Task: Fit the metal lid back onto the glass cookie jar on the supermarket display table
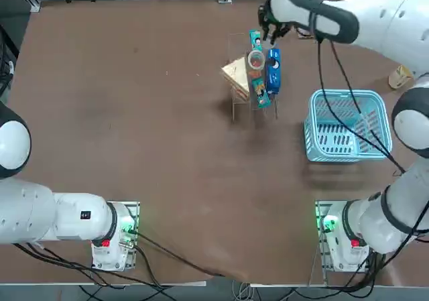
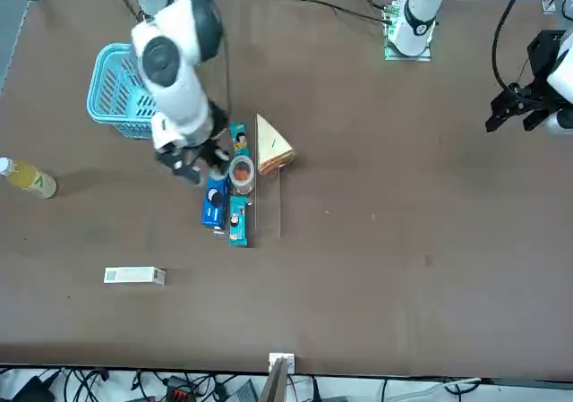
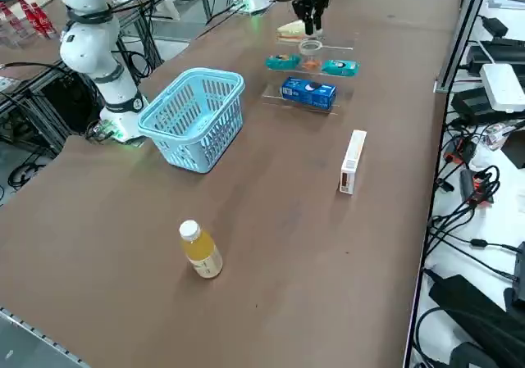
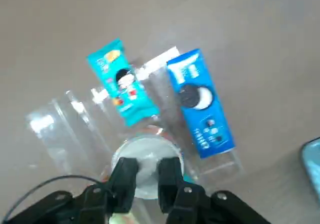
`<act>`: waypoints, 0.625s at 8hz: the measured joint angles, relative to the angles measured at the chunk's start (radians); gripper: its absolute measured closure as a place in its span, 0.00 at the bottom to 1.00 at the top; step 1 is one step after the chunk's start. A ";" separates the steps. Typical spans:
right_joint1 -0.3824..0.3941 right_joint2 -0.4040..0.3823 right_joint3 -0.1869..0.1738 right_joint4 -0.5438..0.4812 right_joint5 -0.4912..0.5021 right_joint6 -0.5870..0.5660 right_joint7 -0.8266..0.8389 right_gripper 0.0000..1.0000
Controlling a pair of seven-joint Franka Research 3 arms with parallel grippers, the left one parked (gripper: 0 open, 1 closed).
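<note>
While right gripper (image 4: pixel 147 176) clamps metal lid (image 4: pixel 146 160) above glass cookie jar (image 1: pixel 256 61) — two teal packs, one blue.

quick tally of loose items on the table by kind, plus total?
Snack packs: 3, two teal and one blue
Glass cookie jar: 1
Metal lid, in the right gripper over the jar: 1
Sandwich wedge: 1
Blue basket: 1
Juice bottle: 1
White box: 1
Total: 9
</note>
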 joint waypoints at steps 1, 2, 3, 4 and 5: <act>0.023 0.016 0.000 0.000 -0.005 0.019 0.024 0.74; 0.035 0.034 0.000 0.001 -0.011 0.034 0.036 0.74; 0.038 0.050 -0.001 0.001 -0.014 0.041 0.037 0.74; 0.038 0.061 -0.002 0.000 -0.019 0.042 0.037 0.74; 0.038 0.069 -0.002 0.000 -0.021 0.043 0.037 0.74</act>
